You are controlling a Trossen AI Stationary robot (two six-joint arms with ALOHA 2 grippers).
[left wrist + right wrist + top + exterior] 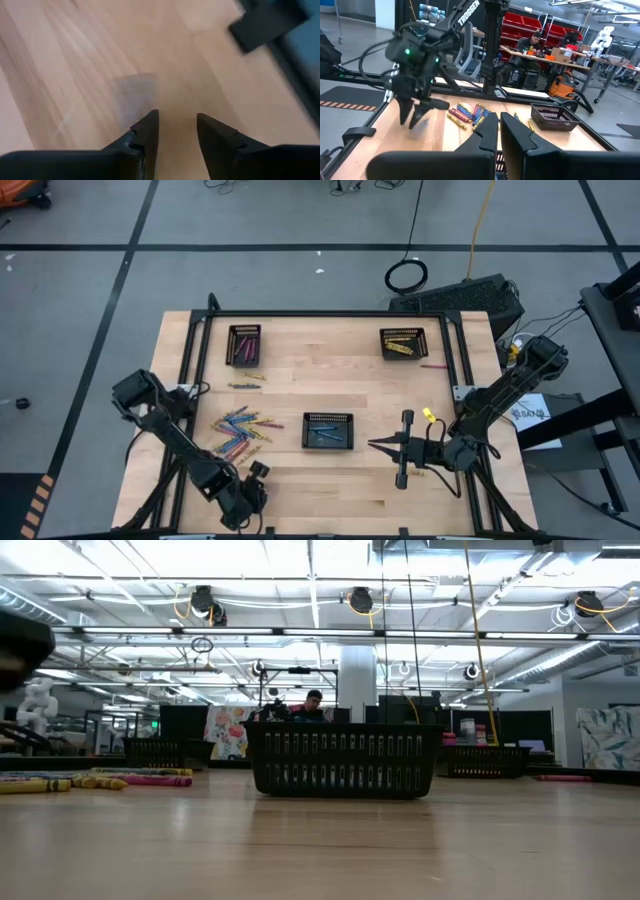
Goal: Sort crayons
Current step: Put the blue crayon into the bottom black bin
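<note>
High view: left end effector (257, 471) hovers over bare desk (300, 490), fingers parted, grasping nothing; the crayons (240, 430) lie scattered just beyond it. Right end effector (375, 445) is clenched, empty, beside the middle tray (328, 430)

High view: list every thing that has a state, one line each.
Left gripper: fingers apart, empty, above the bare near-left tabletop.
Right gripper: shut, empty, near the table's front right.
Middle black mesh tray: upright, holds blue crayons.
Far-left black mesh tray: upright, holds pink crayons.
Far-right black mesh tray: upright, holds yellow crayons.
Loose mixed-colour crayons: lying unsorted on the wooden table.
</note>
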